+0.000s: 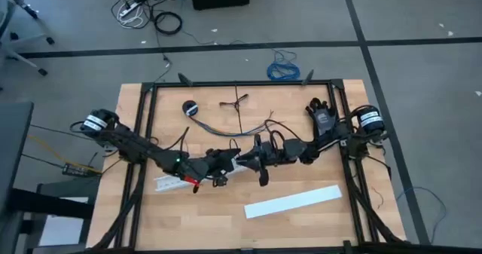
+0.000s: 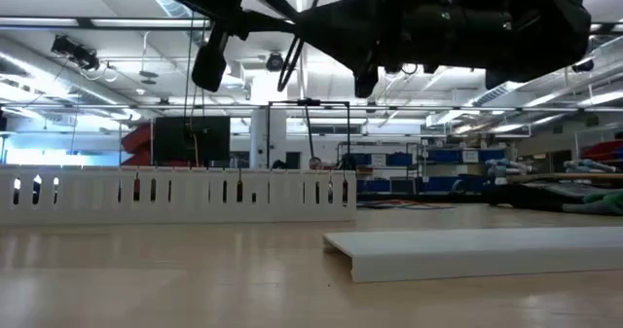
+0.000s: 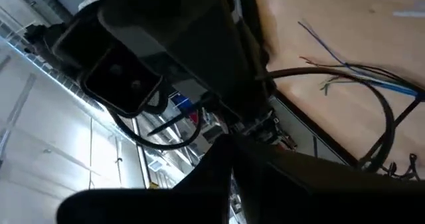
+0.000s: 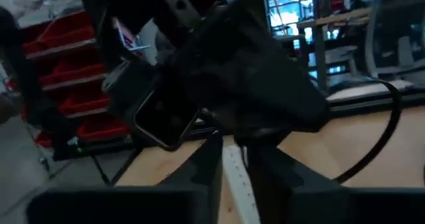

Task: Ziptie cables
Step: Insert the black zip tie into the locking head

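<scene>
Grey, purplish and dark brown, bunched loosely: cables [image 1: 226,130] flat on the wooden tabletop [image 1: 188,224], in its far half, near the middle. Long axis across the tabletop from the left arm's side to the right arm's side, in a shallow sagging curve. One end close to a small black round roll [image 1: 189,108] on the left; other end fanned out into separate strands toward the right arm. Seen again in the left wrist view [image 3: 352,74] as thin blue-grey and reddish strands on bare wood.

On the near side of the bunch, apart from it and not touching: left end effector [image 1: 226,171] and right end effector [image 1: 252,160], nose to nose over the middle of the tabletop. Both raised off the wood, hanging well above it in the low view. Nothing of the cables held by either.

Grip of the left end effector: cannot tell, own view filled by the dark bulk of the other arm. Grip of the right end effector: cannot tell either; narrow white perforated strip [image 4: 236,177] showing straight ahead of it, whether clamped or only lying beyond unclear.

Under the left arm, a white slotted strip [image 1: 169,182] on the wood, standing as a low toothed wall in the low view [image 2: 175,197]. Nearer the front edge, toward the right, a flat white lid piece [image 1: 294,201], slightly angled. Beyond the cables, a small dark forked piece [image 1: 235,102]. Off the tabletop, on the floor past the far edge, a blue coiled cable [image 1: 282,69].
</scene>
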You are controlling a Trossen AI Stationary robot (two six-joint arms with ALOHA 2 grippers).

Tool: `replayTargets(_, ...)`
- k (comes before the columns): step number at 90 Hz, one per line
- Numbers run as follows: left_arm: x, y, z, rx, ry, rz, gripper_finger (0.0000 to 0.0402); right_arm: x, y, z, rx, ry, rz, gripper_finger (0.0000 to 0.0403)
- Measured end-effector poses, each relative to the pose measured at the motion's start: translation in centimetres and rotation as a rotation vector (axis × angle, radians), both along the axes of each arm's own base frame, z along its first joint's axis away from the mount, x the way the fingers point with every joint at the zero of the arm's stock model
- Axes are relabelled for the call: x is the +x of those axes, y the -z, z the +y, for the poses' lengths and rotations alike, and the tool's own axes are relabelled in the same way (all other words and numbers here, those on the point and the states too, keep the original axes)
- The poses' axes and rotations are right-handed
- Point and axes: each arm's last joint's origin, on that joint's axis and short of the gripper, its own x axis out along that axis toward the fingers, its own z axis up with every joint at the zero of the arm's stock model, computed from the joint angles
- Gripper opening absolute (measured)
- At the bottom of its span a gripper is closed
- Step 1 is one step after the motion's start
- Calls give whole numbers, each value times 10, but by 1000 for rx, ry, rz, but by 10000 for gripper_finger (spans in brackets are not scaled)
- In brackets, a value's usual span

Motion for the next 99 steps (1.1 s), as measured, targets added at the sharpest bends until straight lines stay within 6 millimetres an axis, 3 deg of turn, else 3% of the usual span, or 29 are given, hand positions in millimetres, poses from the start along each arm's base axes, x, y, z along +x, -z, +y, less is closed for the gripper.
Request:
replayTargets(28, -4, 0, -9, -34, -24, -31, 0, 1, 12, -3, -220, 18, 102, 227)
replayTargets(47, -6, 0, -10, -57, -72, -54, 0, 0, 8, -5, -309, 34, 136, 286)
replayTargets(76, -10, 10, -13, -251, -80, -70, 0, -19, -39, -9, -333, 70, 113, 294)
replayTargets(99, -9, 10, -13, -350, -67, -107, 0, -20, -38, -6, -317, 48, 124, 273)
